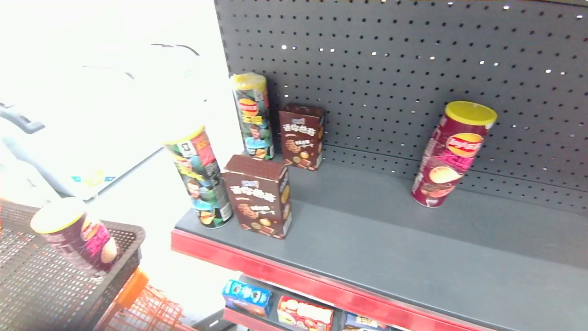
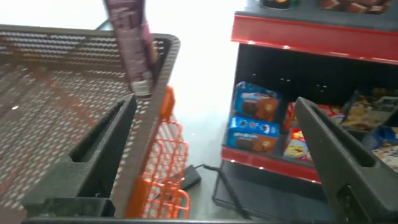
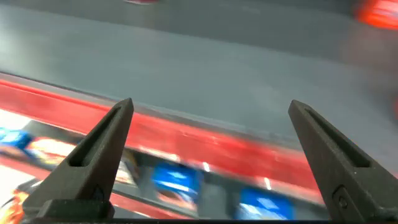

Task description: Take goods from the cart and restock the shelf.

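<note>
On the grey shelf (image 1: 390, 248), edged in red at the front, five goods are stood upright. At the left front a many-coloured can (image 1: 198, 177) with a yellow lid is set just beside a brown box (image 1: 259, 195). Behind them a second many-coloured can (image 1: 252, 115) and a second brown box (image 1: 302, 136) are placed near the pegboard (image 1: 413, 55). Well apart, on the right, a dark red can (image 1: 452, 154) with a yellow lid is seen. A red and yellow oval mark is printed on the cans, and pale characters with biscuit pictures on the boxes; the wording is not read off here.

The cart can (image 1: 76, 236) — dark red, yellow-lidded — is stood in the black mesh cart basket (image 1: 133, 234), close to its wall, at the lower left of the head view.

The jaws of the left gripper (image 2: 214, 104) are held wide apart and nothing is gripped. One of its fingers (image 2: 99, 149) is seen before the basket wall; whether it touches cannot be told. From this wrist the orange cart frame (image 2: 165, 168) is seen under the basket, and two blue packs (image 2: 254, 118) are seen stacked on the lower shelf.

The jaws of the right gripper (image 3: 211, 107) are also spread wide, and nothing is gripped — it is placed over the shelf's red front, with blurred blue goods below.
</note>
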Robot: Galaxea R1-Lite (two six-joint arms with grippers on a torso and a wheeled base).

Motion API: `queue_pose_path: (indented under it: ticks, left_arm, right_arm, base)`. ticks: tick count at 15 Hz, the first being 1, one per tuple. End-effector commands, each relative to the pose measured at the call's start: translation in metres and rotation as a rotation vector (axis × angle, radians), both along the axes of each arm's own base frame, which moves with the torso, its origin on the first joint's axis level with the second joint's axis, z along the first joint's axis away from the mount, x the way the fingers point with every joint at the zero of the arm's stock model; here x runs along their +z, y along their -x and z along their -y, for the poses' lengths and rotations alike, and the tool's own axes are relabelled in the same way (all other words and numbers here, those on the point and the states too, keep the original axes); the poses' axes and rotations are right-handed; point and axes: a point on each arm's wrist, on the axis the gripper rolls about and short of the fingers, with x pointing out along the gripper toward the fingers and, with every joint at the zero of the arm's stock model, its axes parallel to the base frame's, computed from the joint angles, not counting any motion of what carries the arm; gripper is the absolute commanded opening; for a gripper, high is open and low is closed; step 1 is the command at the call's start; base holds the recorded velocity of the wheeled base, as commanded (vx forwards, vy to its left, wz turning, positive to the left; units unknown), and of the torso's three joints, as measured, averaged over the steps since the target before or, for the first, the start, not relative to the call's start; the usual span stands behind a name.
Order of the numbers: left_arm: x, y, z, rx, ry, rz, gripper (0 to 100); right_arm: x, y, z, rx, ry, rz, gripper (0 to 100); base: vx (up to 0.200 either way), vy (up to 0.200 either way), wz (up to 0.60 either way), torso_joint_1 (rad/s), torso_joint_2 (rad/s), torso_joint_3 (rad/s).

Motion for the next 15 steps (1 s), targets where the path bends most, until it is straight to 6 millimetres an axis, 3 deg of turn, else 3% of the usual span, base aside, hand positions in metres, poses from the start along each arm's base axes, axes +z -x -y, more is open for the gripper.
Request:
queue_pose_path:
  ticks: [1, 10, 13, 15]
  left_arm:
    - [0.0, 0.0, 0.0, 0.0, 0.0, -0.001, 100]
    - [0.002, 0.0, 0.0, 0.002, 0.0, 0.008, 100]
    - [0.036, 0.002, 0.0, 0.028, -0.005, -0.024, 100]
    - [0.067, -0.008, -0.001, 0.038, -0.008, -0.102, 100]
  right_arm:
    - [0.0, 0.0, 0.0, -0.001, 0.0, -0.002, 100]
    - [0.0, 0.0, 0.0, -0.001, 0.0, -0.002, 100]
    - [0.0, 0.0, 0.0, -0.001, 0.0, -0.001, 100]
    - [0.0, 0.0, 0.0, -0.001, 0.0, -0.002, 100]
  base:
    - [0.0, 0.0, 0.0, 0.0, 0.0, 0.0]
    - [0.0, 0.0, 0.0, 0.0, 0.0, 0.0]
    - [0.0, 0.0, 0.0, 0.0, 0.0, 0.0]
    - [0.0, 0.0, 0.0, 0.0, 0.0, 0.0]
